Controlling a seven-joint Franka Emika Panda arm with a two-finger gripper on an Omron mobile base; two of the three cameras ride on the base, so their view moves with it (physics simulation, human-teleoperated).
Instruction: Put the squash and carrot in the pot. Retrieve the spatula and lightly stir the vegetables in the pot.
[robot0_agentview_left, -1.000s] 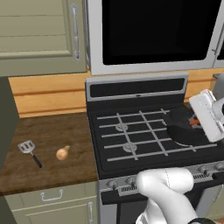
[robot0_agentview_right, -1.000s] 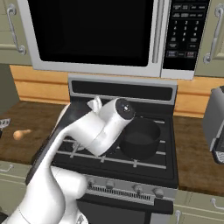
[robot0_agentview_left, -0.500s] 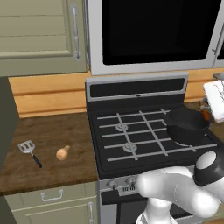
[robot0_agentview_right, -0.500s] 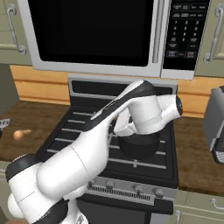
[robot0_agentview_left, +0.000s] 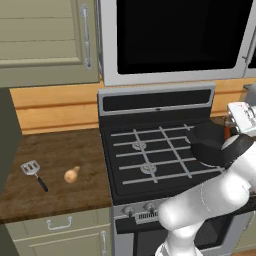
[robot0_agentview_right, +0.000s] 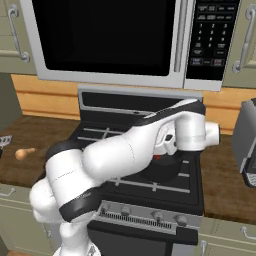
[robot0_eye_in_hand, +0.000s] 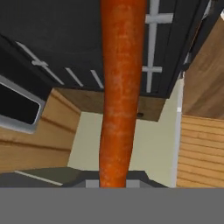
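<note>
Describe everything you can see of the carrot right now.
The carrot is a long, slim orange-red root with a slightly rough, mottled skin. In the hand view it runs straight from the bottom edge to the top, close to the camera, so the pincer appears to hold it, though the fingertips are hidden. Behind it lie the black stove grates, a wooden counter and pale cabinet fronts. Its ends are cut off by the frame.

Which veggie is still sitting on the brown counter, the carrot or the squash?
The squash. It lies on the wooden counter beside the spatula, while the carrot sticks out long and orange right before the hand camera.
</note>
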